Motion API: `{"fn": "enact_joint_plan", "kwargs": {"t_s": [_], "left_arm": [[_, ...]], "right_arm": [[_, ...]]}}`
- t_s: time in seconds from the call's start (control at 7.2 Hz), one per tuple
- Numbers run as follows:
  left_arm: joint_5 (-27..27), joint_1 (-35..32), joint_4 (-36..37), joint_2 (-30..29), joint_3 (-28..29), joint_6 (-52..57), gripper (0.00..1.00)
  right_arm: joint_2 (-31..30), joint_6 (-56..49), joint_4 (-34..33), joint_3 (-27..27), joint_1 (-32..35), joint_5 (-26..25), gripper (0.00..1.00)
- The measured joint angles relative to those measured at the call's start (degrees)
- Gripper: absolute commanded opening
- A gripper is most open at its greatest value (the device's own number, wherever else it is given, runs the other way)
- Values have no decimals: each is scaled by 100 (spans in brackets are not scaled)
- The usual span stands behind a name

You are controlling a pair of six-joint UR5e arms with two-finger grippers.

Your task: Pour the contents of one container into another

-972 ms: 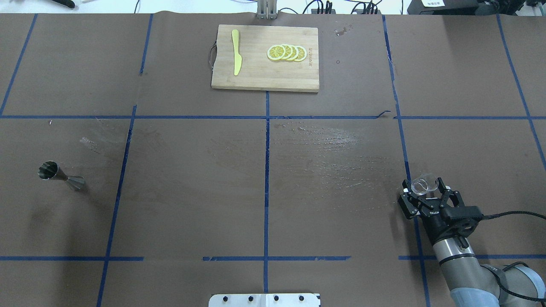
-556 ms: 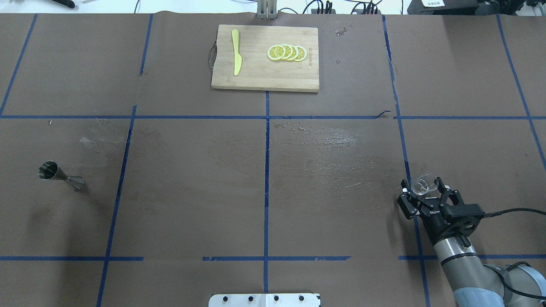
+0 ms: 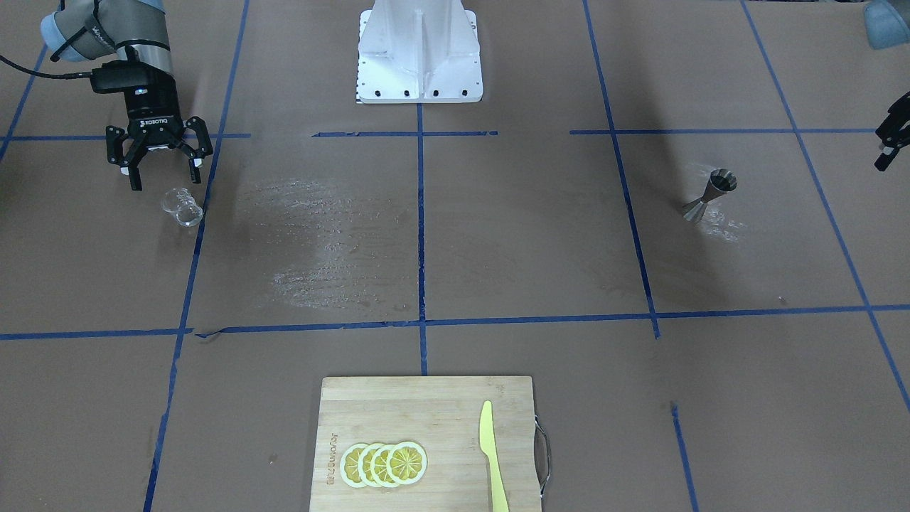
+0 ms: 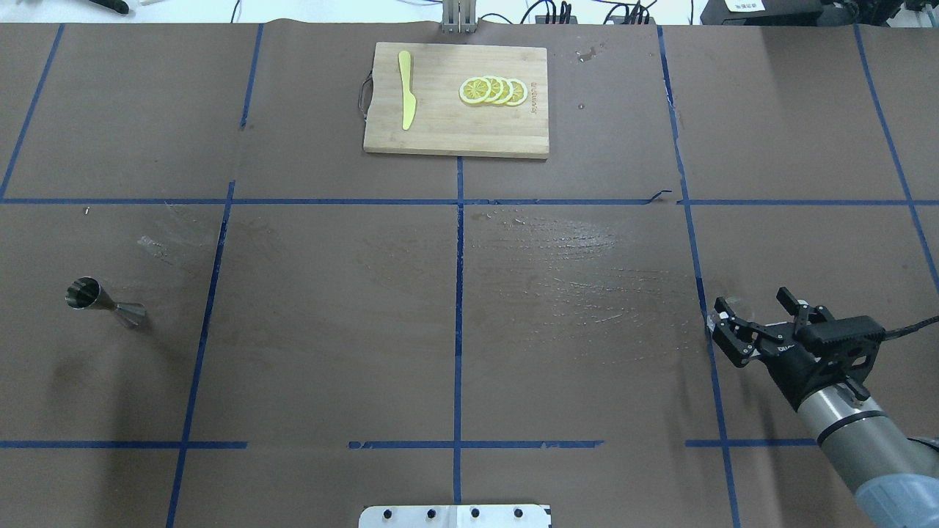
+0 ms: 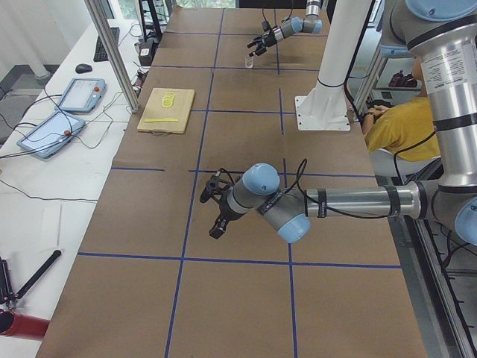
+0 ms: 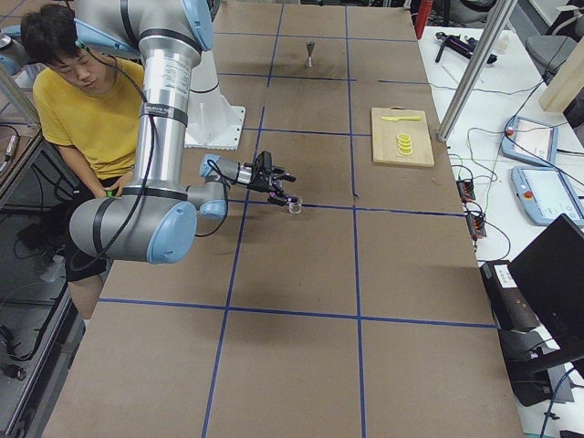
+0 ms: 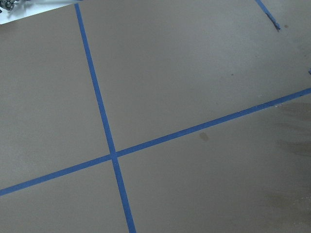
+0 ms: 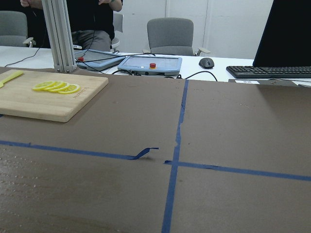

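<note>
Right gripper [image 3: 163, 180]: jaws spread wide, nothing held. Small clear glass beaker-like cup [image 3: 182, 207] stands upright just beyond its fingertips, not touching. Grey stainless-steel hourglass jigger [image 3: 711, 192] stands upright, well apart, nearer left gripper [image 3: 892, 135] (opening unclear). Probably staged so each arm takes one vessel.

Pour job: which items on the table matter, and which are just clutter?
Job:
- glass cup
- jigger
- right gripper, open, just behind the cup

Lying about:
- cutting board
- lemon slices on the board
- yellow knife on the board
</note>
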Motion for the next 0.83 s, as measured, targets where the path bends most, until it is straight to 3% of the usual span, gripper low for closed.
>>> {"fn": "enact_joint_plan", "kwargs": {"t_s": [0.28, 0.42, 0.56, 0.69, 0.83], "left_arm": [[-9, 4, 25, -27, 9, 31, 100], [-6, 17, 50, -65, 29, 34, 100], [-4, 32, 118, -101, 46, 33, 100], [-13, 34, 355, -212, 25, 32, 100], [-73, 21, 752, -414, 2, 89, 100]], "right_arm": [[-10, -867, -1, 86, 1198, 1521, 100], [15, -1315, -19, 88, 2046, 2640, 100], [46, -1637, -112, 80, 2956, 3887, 100], [160, -2013, -451, 61, 4092, 5445, 100], [391, -2648, -1135, 44, 5294, 6972, 100]]}}
